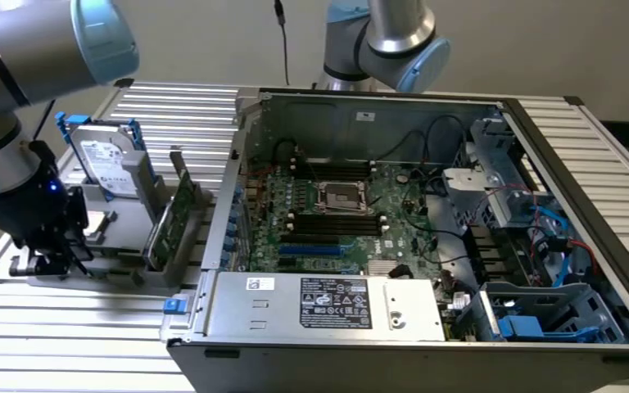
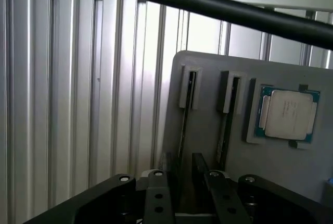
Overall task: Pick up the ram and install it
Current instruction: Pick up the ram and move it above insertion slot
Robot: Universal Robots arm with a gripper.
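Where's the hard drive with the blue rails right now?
The hard drive stands upright in the grey rack on the exterior view's left, outside the computer case, just left of the upright green card and near the claw.

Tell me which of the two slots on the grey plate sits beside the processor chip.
The slot directly beside the processor chip; the other slot lies at the edge of the grey plate.

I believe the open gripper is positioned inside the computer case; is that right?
Not quite. The open gripper is outside the computer case, above the grey holder beside it on the exterior view's left, as the exterior view shows.
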